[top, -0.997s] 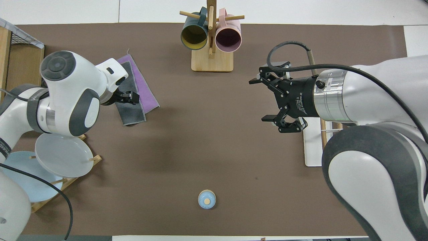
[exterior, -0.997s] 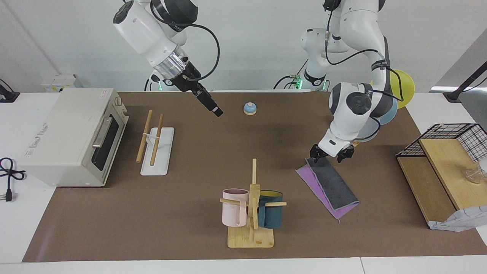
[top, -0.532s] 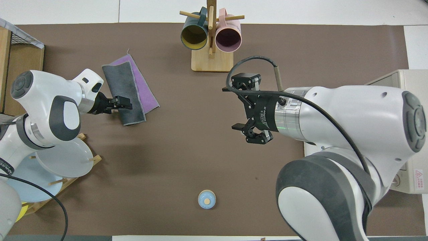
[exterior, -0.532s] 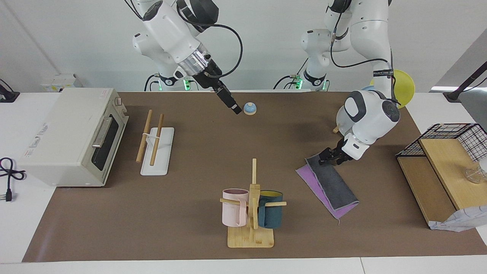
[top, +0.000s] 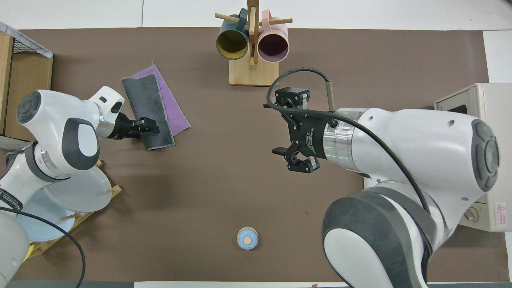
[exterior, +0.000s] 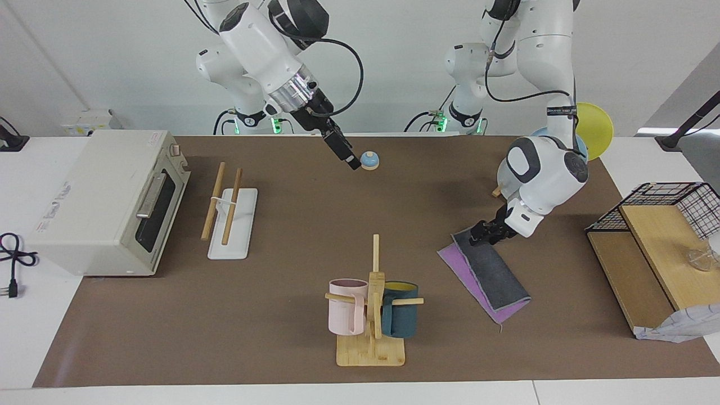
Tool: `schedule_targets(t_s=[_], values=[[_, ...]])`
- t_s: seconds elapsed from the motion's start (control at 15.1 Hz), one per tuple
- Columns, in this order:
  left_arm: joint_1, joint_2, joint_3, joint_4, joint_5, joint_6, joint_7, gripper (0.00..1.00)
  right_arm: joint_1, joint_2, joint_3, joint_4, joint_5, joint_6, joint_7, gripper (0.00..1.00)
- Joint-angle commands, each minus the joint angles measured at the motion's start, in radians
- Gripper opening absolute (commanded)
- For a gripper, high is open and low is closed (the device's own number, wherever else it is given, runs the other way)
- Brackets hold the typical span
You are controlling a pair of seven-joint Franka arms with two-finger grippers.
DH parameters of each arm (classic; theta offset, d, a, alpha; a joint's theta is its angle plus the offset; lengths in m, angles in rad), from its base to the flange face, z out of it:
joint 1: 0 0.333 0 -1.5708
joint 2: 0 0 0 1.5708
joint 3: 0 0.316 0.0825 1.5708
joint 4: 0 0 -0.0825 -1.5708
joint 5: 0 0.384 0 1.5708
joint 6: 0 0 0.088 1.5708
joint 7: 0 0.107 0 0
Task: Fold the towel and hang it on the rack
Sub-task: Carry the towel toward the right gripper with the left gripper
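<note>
The towel (exterior: 488, 273) lies folded on the brown mat, dark grey face up with a purple strip showing along one side; it also shows in the overhead view (top: 152, 105). My left gripper (exterior: 479, 234) is down at the towel's corner nearest the robots, touching its edge (top: 149, 129). The rack (exterior: 227, 209), two wooden rods on a white base, stands beside the toaster oven; in the overhead view my right arm hides it. My right gripper (exterior: 352, 163) hangs open and empty in the air over the mat.
A toaster oven (exterior: 107, 199) stands at the right arm's end. A mug tree (exterior: 372, 306) with two mugs stands farther from the robots. A small blue bell (exterior: 369, 160) sits near the robots. A wire basket shelf (exterior: 661, 222) and a plate stand (top: 60, 200) are at the left arm's end.
My left gripper turned from upright to slanted and dropped onto the towel's near corner. My right arm swung from over the rack toward the middle. The towel has not moved.
</note>
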Motion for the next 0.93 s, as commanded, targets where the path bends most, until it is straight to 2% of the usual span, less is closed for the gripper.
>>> schedule_targets(t_s=[0.0, 0.33, 0.47, 0.73, 0.86], values=[[0.007, 0.009, -0.005, -0.019, -0.023, 0.033, 0.026, 0.61, 0.053, -0.003, 0.004, -0.035, 0.017, 0.08, 0.05, 1.0], [0.008, 0.01, -0.005, -0.019, -0.024, 0.033, 0.039, 0.25, 0.096, 0.022, 0.004, -0.035, 0.017, 0.112, 0.066, 0.97], [0.01, 0.01, -0.005, -0.019, -0.024, 0.033, 0.039, 0.02, 0.096, 0.022, 0.004, -0.035, 0.017, 0.112, 0.09, 0.97], [0.025, 0.009, -0.005, -0.007, -0.024, 0.015, 0.039, 0.0, 0.102, 0.023, 0.004, -0.035, 0.017, 0.101, 0.075, 0.97], [0.025, 0.004, -0.002, 0.048, -0.024, -0.055, 0.023, 0.0, 0.101, 0.023, 0.004, -0.035, 0.017, 0.098, 0.07, 0.97]])
